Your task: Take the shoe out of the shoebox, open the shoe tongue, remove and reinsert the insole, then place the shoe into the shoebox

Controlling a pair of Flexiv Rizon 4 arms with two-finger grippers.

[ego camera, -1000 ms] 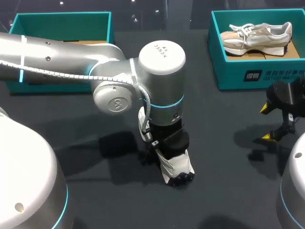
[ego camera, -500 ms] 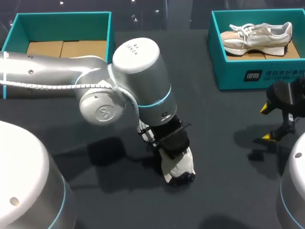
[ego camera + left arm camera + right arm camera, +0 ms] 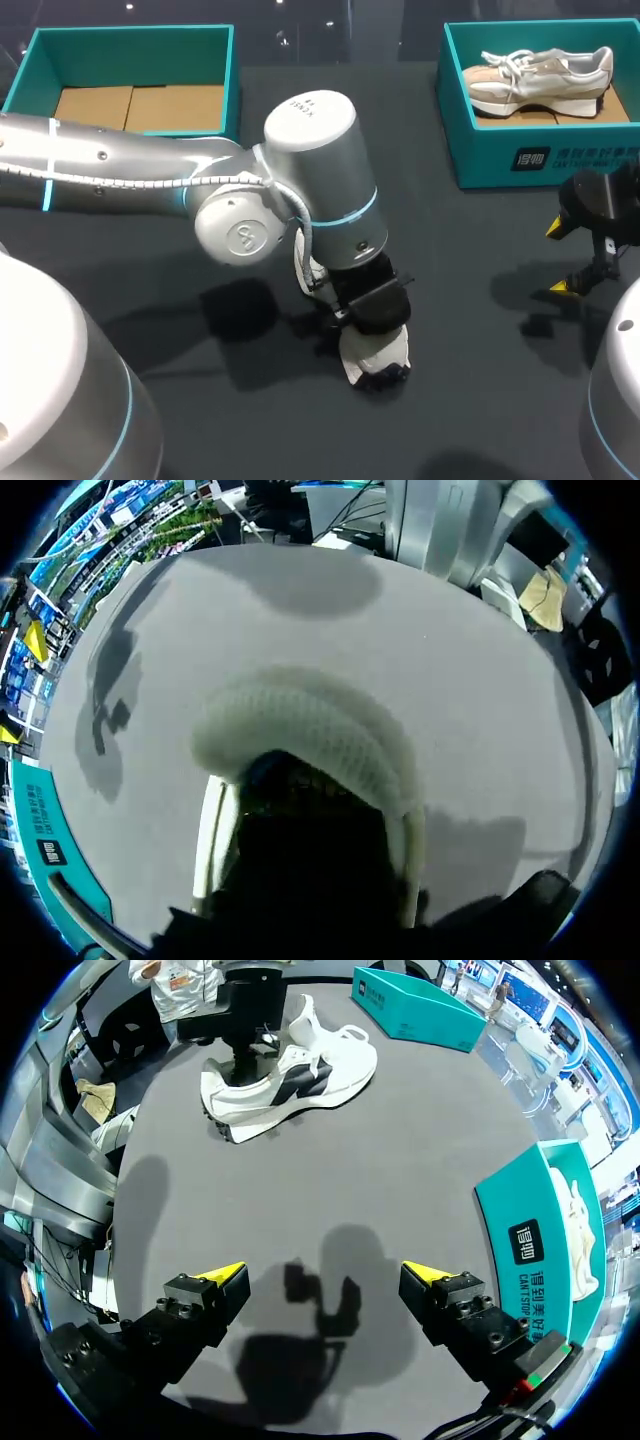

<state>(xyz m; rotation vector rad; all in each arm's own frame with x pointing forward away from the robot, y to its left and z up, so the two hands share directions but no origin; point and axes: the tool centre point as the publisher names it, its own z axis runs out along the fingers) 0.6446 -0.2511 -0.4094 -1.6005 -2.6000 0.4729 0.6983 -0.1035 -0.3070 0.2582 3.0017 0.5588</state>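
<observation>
A white sneaker (image 3: 375, 357) with black trim lies at the table's middle, heel toward the front edge. My left gripper (image 3: 368, 308) points down into its opening, so the fingertips are hidden. In the left wrist view the heel lies just ahead of the gripper's dark body (image 3: 310, 880). The right wrist view shows the sneaker (image 3: 290, 1080) far ahead, with the left gripper (image 3: 240, 1025) standing on it. My right gripper (image 3: 578, 257) hovers open and empty at the table's right, its fingers (image 3: 222, 1276) wide apart. The empty teal shoebox (image 3: 130, 45) sits at the back left.
A second teal shoebox (image 3: 540, 160) at the back right holds a beige sneaker (image 3: 540, 75). It is close beside my right gripper in the right wrist view, as the teal box (image 3: 535, 1250). My left arm (image 3: 120, 175) spans the table's left half.
My left arm's wrist swung left and then partway back right over the white sneaker, staying down in it. The right gripper has not moved.
</observation>
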